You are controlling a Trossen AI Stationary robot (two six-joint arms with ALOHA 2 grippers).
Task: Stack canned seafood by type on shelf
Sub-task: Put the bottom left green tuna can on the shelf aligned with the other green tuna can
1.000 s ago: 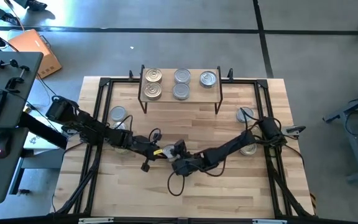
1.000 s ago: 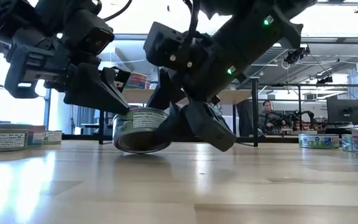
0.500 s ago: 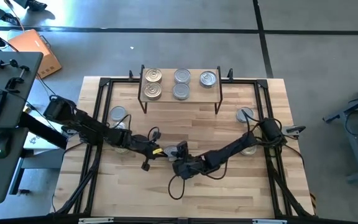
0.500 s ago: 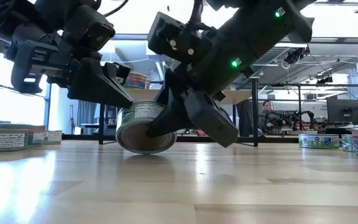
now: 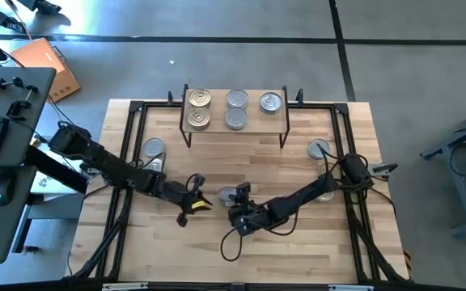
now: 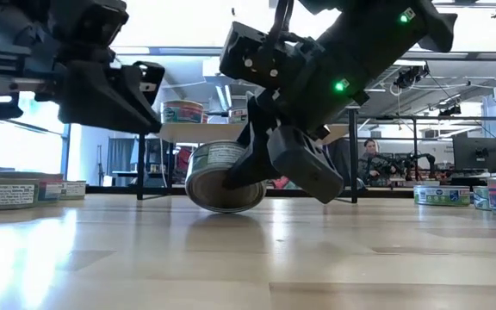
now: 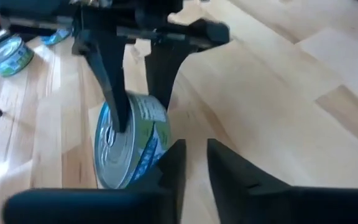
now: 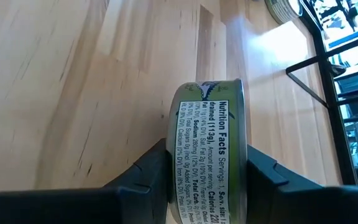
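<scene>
Right end effector (image 6: 252, 172) clamped on green-labelled seafood tin (image 6: 224, 176), tin tilted on edge, rim touching desk (image 6: 248, 250) near centre. Left end effector (image 7: 191, 163) just left of tin, clear of it, fingers narrowly parted, nothing held. Five tins sit on shelf (image 5: 235, 127) at far side; others around desk edges.

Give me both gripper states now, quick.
Left gripper: empty, fingers nearly together, beside the tin.
Right gripper: shut on the tin, tilted on edge.
</scene>
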